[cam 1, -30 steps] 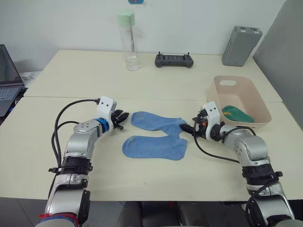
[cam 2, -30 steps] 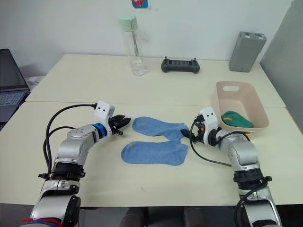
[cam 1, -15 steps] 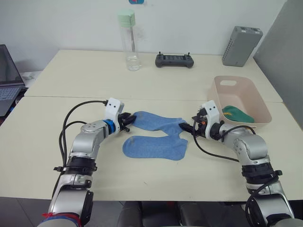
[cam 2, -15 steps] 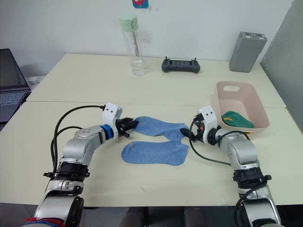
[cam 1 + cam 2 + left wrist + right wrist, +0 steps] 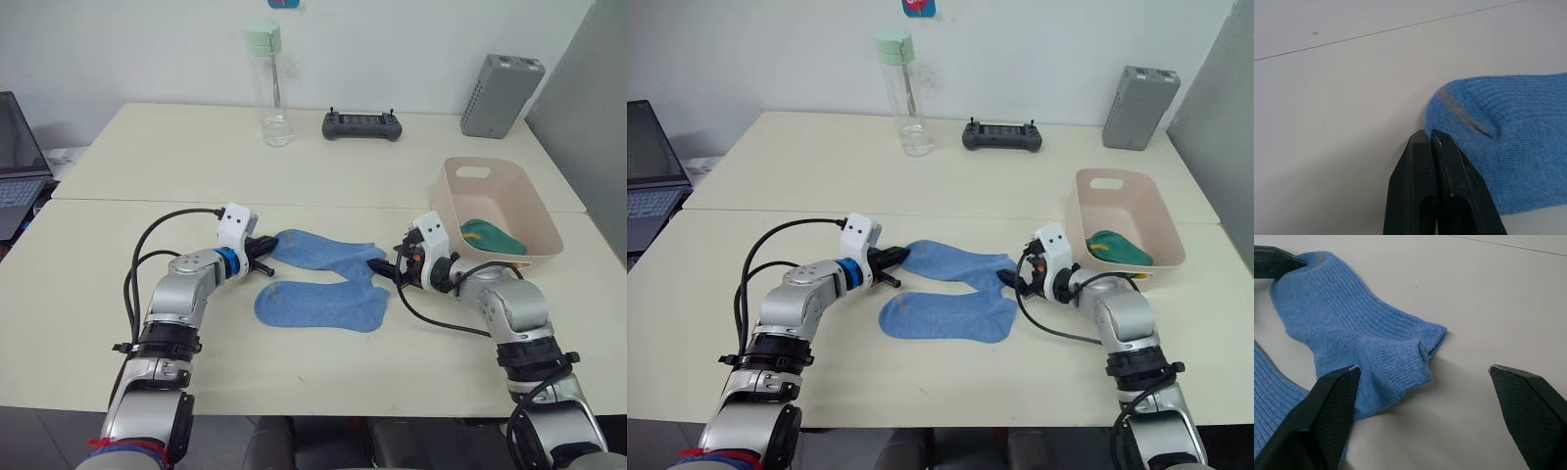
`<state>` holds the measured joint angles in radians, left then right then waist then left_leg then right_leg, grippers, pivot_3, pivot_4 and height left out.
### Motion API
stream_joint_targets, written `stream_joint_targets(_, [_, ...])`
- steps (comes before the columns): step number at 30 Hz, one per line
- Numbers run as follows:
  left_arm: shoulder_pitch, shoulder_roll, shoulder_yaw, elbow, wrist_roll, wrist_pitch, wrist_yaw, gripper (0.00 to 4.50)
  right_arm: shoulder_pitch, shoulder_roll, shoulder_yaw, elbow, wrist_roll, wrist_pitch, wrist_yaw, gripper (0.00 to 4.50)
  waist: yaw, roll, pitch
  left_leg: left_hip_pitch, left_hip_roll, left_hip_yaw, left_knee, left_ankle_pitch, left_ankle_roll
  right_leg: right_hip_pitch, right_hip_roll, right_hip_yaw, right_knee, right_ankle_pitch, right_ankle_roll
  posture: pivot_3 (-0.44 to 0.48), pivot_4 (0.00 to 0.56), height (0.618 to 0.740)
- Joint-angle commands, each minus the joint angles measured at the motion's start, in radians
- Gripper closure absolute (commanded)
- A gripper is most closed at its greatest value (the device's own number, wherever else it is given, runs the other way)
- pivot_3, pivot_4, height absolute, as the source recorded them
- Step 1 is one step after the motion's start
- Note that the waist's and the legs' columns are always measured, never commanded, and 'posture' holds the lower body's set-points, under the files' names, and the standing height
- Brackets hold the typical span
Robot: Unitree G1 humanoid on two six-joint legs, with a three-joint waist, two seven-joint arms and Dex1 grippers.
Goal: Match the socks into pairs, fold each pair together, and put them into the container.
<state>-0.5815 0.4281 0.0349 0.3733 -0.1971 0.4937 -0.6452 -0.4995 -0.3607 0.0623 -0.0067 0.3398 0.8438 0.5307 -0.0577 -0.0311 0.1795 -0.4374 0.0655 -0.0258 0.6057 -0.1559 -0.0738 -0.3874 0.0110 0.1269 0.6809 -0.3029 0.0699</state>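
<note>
Two light blue socks lie side by side mid-table: the upper sock [image 5: 323, 251] and the lower sock [image 5: 319, 305]. My left gripper [image 5: 266, 247] is shut on the upper sock's toe [image 5: 1459, 110], which puckers at the fingertips. My right gripper [image 5: 384, 266] stands open at that sock's cuff [image 5: 1422, 350], one finger on either side and not touching it. At the right, the pale pink container [image 5: 449, 201] holds a dark green sock with yellow trim [image 5: 490, 235].
A clear bottle with a green cap [image 5: 265, 88], a black controller [image 5: 361, 124] and a grey upright box [image 5: 498, 95] stand along the table's far side. A laptop [image 5: 18, 162] sits at the far left. A seam [image 5: 147, 202] runs across the table.
My left gripper has moved right from beside the sock to the upper sock's toe and shut on it. The right gripper has edged slightly towards the cuff.
</note>
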Motion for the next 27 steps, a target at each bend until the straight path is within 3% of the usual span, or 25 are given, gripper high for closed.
stream_joint_targets(1, [-0.012, 0.003, 0.002, -0.011, 0.001, 0.0, 0.003, 4.5, -0.022, 0.01, -0.008, -0.014, 0.018, -0.018, 0.022, 0.97, 0.0, 0.0, 0.0, 0.0, 0.0, 0.0, 0.0, 0.0, 0.0, 0.0, 0.0, 0.0, 0.0, 0.0, 0.0, 0.0, 0.15, 0.74])
stream_joint_targets(11, [-0.009, 0.004, 0.009, -0.03, -0.004, -0.001, 0.005, 4.5, -0.047, 0.028, -0.025, 0.002, 0.017, -0.036, 0.043, 4.47, 0.0, 0.0, 0.0, 0.0, 0.0, 0.0, 0.0, 0.0, 0.0, 0.0, 0.0, 0.0, 0.0, 0.0, 0.0, 0.0, 0.15, 0.74])
stream_joint_targets(18, [0.014, -0.013, 0.078, -0.122, -0.07, -0.01, 0.022, 4.5, -0.094, 0.017, -0.076, -0.012, 0.051, -0.001, 0.042, 4.47, 0.0, 0.0, 0.0, 0.0, 0.0, 0.0, 0.0, 0.0, 0.0, 0.0, 0.0, 0.0, 0.0, 0.0, 0.0, 0.0, 0.15, 0.74])
stream_joint_targets(27, [0.226, 0.009, 0.262, -0.582, -0.375, 0.256, 0.041, 4.5, -0.101, 0.006, -0.222, -0.218, 0.266, 0.264, 0.009, 4.47, -0.003, 0.0, 0.0, 0.0, 0.0, 0.0, -0.005, 0.0, 0.0, -0.002, 0.0, 0.0, 0.0, 0.001, -0.004, 0.0, 0.15, 0.74])
